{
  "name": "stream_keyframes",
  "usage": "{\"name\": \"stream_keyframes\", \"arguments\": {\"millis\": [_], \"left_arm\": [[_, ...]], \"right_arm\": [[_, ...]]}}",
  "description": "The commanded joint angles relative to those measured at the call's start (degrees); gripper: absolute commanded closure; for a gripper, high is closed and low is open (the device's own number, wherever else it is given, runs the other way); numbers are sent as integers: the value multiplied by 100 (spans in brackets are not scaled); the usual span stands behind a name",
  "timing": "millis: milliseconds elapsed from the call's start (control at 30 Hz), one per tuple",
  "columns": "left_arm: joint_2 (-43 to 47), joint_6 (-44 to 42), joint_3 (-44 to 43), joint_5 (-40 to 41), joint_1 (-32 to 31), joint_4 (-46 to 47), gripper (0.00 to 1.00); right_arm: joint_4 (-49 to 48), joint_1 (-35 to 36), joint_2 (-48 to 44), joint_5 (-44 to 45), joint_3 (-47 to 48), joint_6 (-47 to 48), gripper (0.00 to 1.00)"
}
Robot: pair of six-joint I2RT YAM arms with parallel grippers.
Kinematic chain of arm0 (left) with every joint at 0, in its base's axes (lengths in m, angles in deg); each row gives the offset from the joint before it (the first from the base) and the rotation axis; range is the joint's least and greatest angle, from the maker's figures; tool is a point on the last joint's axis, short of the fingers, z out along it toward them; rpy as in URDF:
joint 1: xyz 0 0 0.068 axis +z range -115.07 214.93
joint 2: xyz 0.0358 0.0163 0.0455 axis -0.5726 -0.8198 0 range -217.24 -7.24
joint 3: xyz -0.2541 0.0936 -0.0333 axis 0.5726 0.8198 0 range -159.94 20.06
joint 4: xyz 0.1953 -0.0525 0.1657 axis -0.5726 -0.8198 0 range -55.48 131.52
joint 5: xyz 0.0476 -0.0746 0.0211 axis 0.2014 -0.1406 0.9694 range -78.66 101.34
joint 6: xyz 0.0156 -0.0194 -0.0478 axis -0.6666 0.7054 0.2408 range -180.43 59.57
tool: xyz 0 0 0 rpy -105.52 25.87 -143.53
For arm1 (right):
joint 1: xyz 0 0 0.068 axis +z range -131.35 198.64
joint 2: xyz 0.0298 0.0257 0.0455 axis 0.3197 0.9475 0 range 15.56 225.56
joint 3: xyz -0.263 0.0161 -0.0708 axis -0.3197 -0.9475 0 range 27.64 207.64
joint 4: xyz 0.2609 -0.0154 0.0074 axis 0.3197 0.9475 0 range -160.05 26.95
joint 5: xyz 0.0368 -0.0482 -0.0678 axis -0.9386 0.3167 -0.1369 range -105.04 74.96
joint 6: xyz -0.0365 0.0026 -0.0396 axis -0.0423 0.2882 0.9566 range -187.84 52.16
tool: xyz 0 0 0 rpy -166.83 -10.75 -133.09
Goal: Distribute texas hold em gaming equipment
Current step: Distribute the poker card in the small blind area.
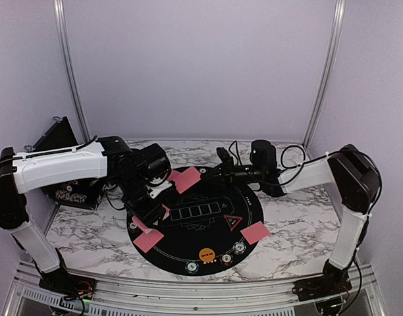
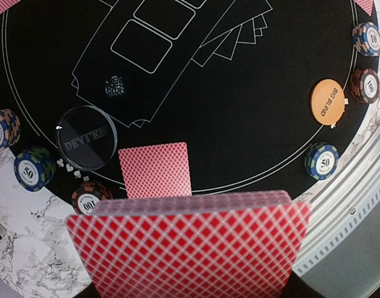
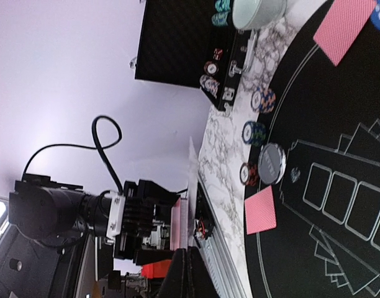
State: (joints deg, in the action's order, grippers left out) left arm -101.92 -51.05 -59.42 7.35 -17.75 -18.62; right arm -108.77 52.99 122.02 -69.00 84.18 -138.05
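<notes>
The deck of red-backed cards [image 2: 190, 248] was gripped in the left gripper [image 1: 147, 209], low over the near-left rim of the black mat [image 2: 252, 143]. One dealt card [image 2: 156, 169] was laid face down just beyond it, beside the dealer button [image 2: 84, 138]. The right gripper [image 1: 211, 174] was seen shut, apparently empty, over the mat's far side. For a clean deal, only the top card should be slid off, the deck held level, and the chip stacks [image 2: 33, 167] left undisturbed
</notes>
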Motion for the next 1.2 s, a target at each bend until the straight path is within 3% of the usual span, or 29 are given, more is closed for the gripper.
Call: {"name": "stream_keyframes", "arguments": {"millis": [0, 200, 400, 1167], "left_arm": [[280, -51, 59, 43, 55, 4, 42], [340, -51, 99, 47, 79, 2, 42], [346, -46, 108, 30, 85, 13, 42], [258, -66, 51, -23, 100, 20, 42]], "right_arm": [[552, -196, 570, 137, 787, 621, 100], [2008, -325, 1405, 805, 2002, 1639, 100], [2744, -394, 2123, 1273, 2781, 1967, 100], [3128, -499, 2822, 2073, 3421, 2051, 100]]}}
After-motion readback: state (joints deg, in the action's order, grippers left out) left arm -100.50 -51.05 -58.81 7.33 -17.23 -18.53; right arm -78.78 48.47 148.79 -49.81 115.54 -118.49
